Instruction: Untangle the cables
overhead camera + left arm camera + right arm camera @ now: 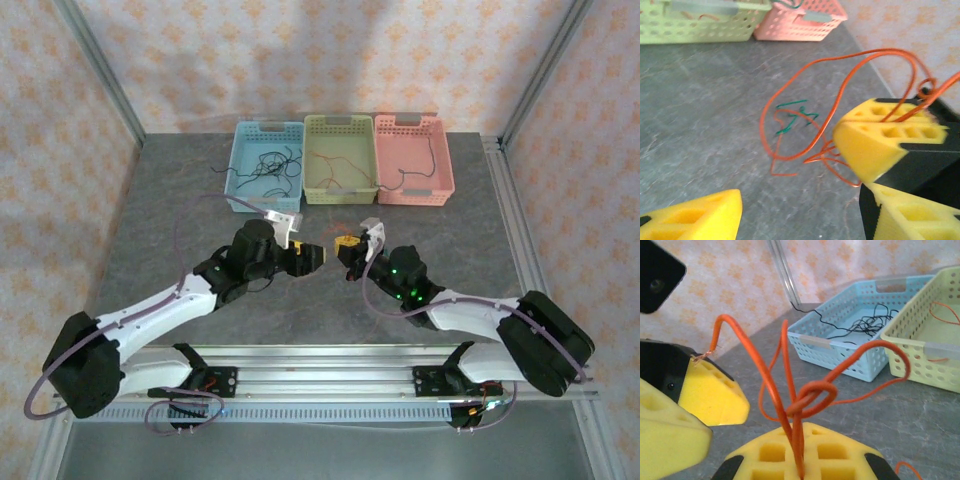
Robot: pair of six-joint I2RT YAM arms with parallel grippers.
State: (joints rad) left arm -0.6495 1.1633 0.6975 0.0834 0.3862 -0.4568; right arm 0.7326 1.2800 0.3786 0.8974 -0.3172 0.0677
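Your right gripper point(799, 442) is pressed together on the orange cable point(812, 394). The cable rises from between its fingertips into a knot just above them, then loops outward. Your left gripper point(800, 207) is spread and holds nothing, close in front of the right one. Ahead of it, a green cable point(792, 118) lies on the table point(700, 100) among the orange loops.

Both arms reach in from the near edge of the surface point(170, 210), elbows outward, hands almost tip to tip just nearside of the green basket point(340, 190). The left hand point(316, 257) has fingers spread; the right hand point(346, 246) clamps an orange cable point(812, 394).
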